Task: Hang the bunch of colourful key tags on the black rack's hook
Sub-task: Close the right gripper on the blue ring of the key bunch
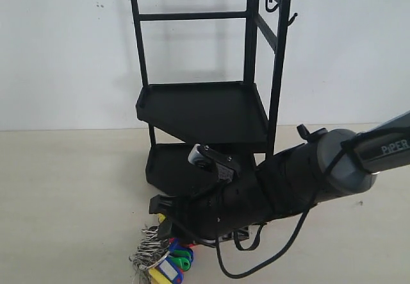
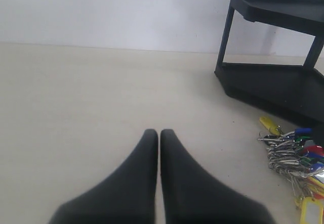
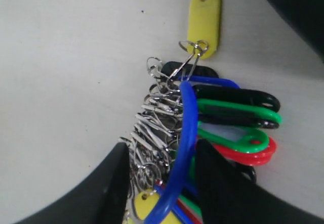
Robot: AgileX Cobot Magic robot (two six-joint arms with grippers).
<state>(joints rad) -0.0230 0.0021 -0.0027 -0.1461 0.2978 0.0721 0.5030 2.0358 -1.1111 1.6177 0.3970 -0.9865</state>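
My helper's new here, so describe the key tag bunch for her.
Find the tall black rack. On the table beside its bottom shelf lies the key tag bunch, the right hand straddling its blue loop. Nothing else is multicoloured.

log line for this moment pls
phase: pre-grasp | right gripper: open, straddling blue loop of colourful key tag bunch on table | left gripper: shut, apart from bunch | hook: empty

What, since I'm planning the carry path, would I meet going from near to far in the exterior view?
colourful key tag bunch → black rack → white wall
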